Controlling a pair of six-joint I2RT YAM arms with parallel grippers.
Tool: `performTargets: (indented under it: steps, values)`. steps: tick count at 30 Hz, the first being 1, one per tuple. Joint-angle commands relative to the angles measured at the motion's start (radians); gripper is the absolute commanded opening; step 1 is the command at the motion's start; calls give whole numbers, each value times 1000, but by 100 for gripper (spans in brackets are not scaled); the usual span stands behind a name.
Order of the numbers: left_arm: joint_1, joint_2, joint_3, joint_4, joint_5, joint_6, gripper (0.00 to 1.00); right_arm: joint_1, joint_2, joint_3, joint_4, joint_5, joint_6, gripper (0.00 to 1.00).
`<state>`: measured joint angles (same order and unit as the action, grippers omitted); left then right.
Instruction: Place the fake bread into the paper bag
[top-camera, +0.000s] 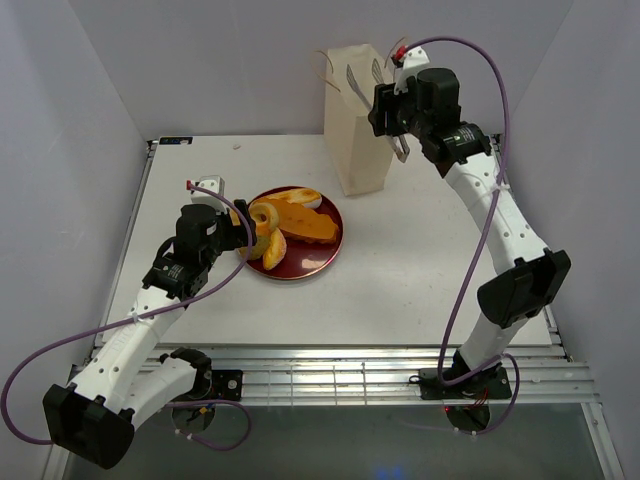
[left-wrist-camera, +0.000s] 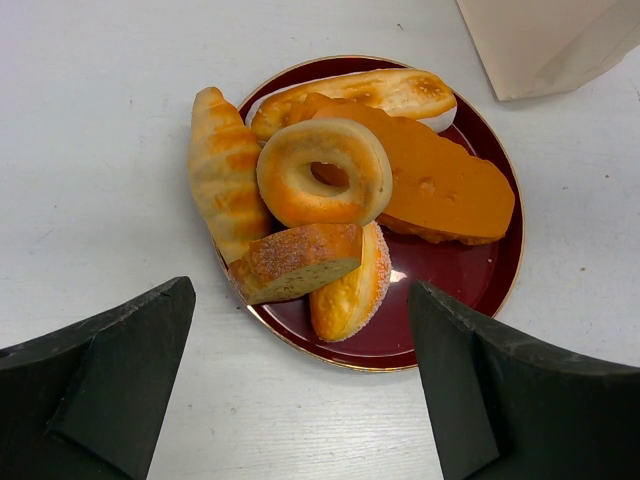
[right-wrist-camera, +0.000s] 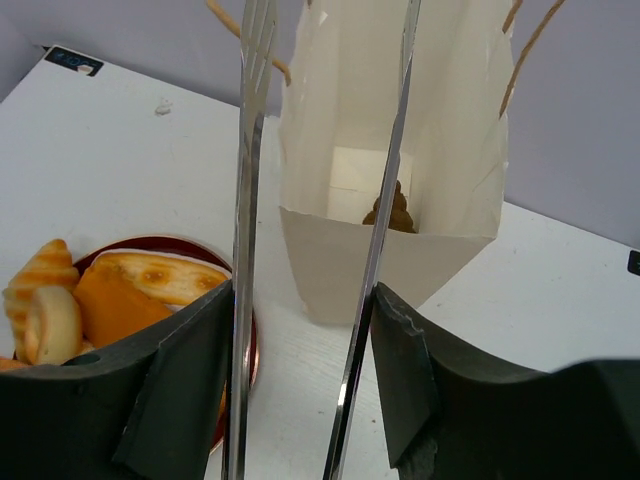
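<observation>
Wide-spread, the left claw (left-wrist-camera: 300, 290) hangs well above the table by the left edge of a dark red plate (left-wrist-camera: 455, 285) and holds nothing. Nearly all the fake bread (left-wrist-camera: 330, 200) is heaped on that plate, left of centre on the worktop (top-camera: 400, 280). A ring (left-wrist-camera: 285, 190) lies on top, with a ridged roll (left-wrist-camera: 222, 170) to its left and a long roll (left-wrist-camera: 365, 92) at the far rim. A flat orange slab (left-wrist-camera: 440, 185) sits to the right, and a cut wedge (left-wrist-camera: 295, 262) and a sugared oval (left-wrist-camera: 350, 295) are nearest.

At far right, the right claw (right-wrist-camera: 300, 300) grips a pair of thin metal tongs (right-wrist-camera: 242, 250). It is raised beside the open mouth of the paper bag (right-wrist-camera: 380, 265), with the blades apart and nothing between them. One small brown piece (right-wrist-camera: 405, 215) already lies on the bag's floor.

These pieces look light, rigid and glossy, so likely slippery under thin blades. The ring seems the easiest to take first, pinched across one side of its band. The rolls would be best gripped across their narrow middle. The bag looks light and stands unsupported, so a knock could tip it.
</observation>
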<state>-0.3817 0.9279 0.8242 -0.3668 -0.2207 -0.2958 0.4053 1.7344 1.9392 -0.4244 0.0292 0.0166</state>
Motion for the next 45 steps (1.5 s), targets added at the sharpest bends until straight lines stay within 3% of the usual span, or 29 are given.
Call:
performTargets:
  steps: [1,11,20,24,31,45]
  values:
    - [0,-3,20,0,4,6,98,0,-142,0,41,-89,-12,60]
    - [0,2,20,-1,-8,7,98,41,-432,-313,71,-257,6,63]
    - [0,-26,21,-4,-54,6,98,194,-638,-647,73,-379,23,63]
    - [0,-54,20,-6,-86,0,98,280,-683,-823,85,-359,11,63]
    - [0,-132,3,9,-173,-32,98,391,-645,-950,144,-295,-41,63]
    - [0,-179,-10,15,-207,-52,98,423,-374,-849,343,-181,109,59]
